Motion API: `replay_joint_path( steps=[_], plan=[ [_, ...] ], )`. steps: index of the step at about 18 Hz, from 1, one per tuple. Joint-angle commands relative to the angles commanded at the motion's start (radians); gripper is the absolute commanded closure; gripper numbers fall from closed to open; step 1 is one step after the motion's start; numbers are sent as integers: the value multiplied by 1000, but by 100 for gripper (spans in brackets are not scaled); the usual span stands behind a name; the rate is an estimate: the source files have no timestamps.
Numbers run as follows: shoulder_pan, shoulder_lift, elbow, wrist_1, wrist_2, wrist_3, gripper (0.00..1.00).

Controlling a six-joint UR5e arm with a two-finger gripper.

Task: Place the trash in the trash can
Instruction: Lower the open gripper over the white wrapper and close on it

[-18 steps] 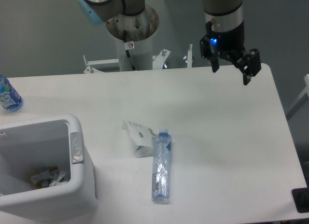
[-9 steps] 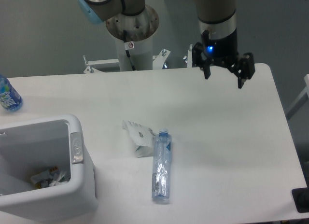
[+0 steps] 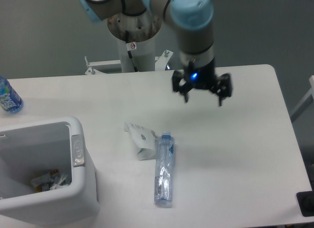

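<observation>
A crumpled white paper carton [image 3: 139, 139] with small dark print lies on the white table [image 3: 235, 149] near its middle. A long clear crushed plastic bottle [image 3: 164, 170] with a blue cap lies right beside it, cap toward the back. The white trash can [image 3: 83, 188] stands at the front left, with a grey plate [image 3: 77, 150] on its rim and some scraps inside. My gripper [image 3: 203, 99] hangs open and empty above the table, behind and to the right of the carton and bottle.
A blue-labelled, blue-tinted bottle [image 3: 8, 98] stands at the table's left edge. The arm's pedestal [image 3: 134, 36] rises behind the table. A dark object [image 3: 306, 204] sits at the front right corner.
The gripper has moved left and down toward the table's middle, from above the back right edge. It stays open. The carton and bottle have not moved.
</observation>
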Motion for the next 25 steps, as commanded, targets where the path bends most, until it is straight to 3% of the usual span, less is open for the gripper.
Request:
replay_joint_path(
  steps=[4, 10, 15, 25],
  plan=[
    [-78, -57, -3, 2, -2, -215, 0],
    [-155, -103, -53, 3, -70, -332, 0],
    [-190, -131, -120, 92, -69, -343, 0],
    [-192, -177, -115, 98, -25, -378, 0]
  ],
)
